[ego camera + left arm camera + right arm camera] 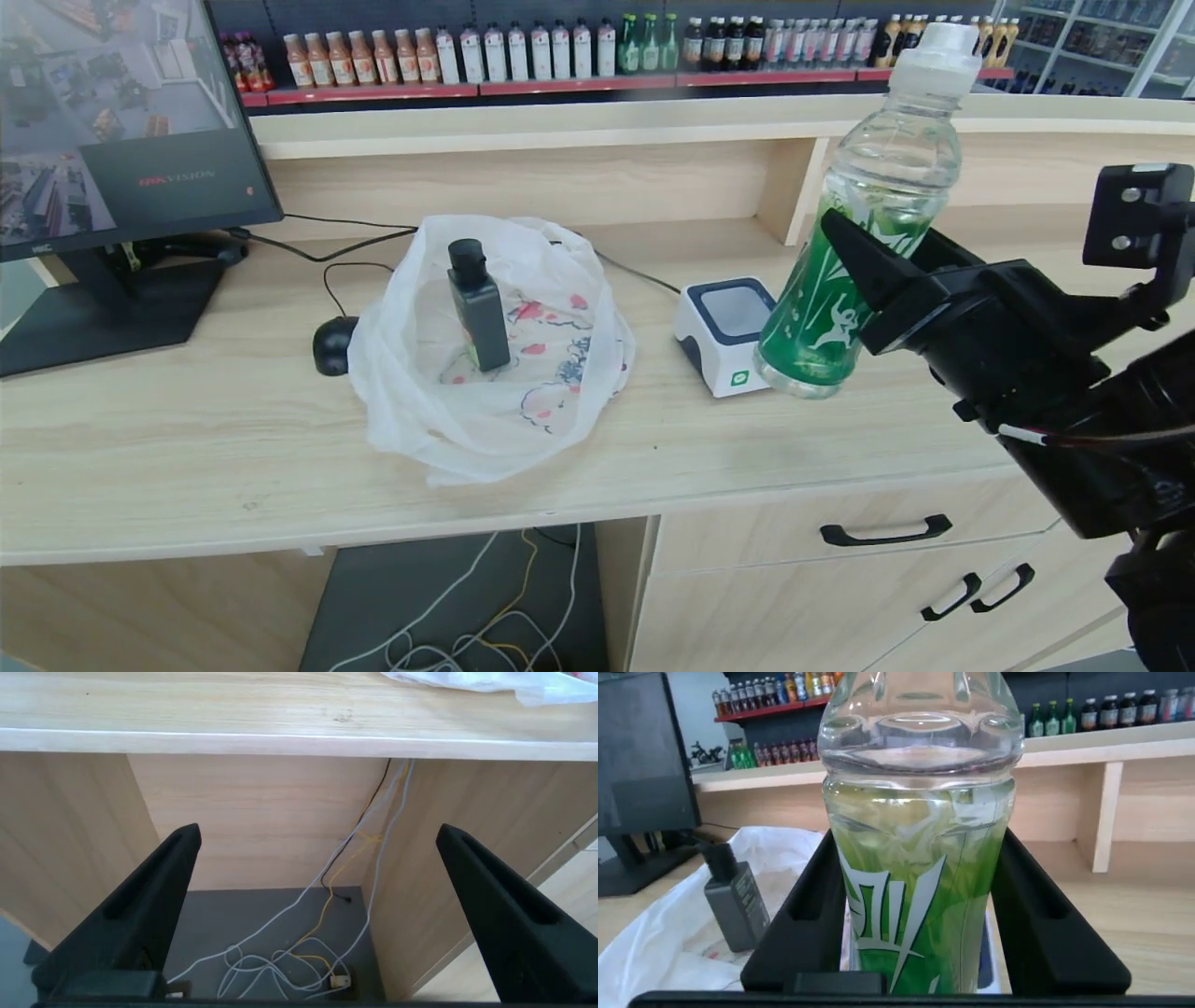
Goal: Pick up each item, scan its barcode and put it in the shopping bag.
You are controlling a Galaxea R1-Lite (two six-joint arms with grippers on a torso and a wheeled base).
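Bright, even light; soft shadows on the counter (187, 448), glints on the bottle (896, 159).

Drink bottle (859, 224): clear, white cap, green label with white figures and streaks. Shopping bag (560, 373): translucent white, printed with red and blue motifs. Small bottle (479, 313) within: dark grey, black cap. Scanner (714, 359): white body, dark blue top rim. Desk (187, 448): pale wood grain. Mouse (331, 345) and right pincer (917, 838) are black.

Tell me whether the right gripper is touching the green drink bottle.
Touching. The right wrist view shows the right gripper clamped on the green drink bottle, its fingers flat against both sides, no gap.
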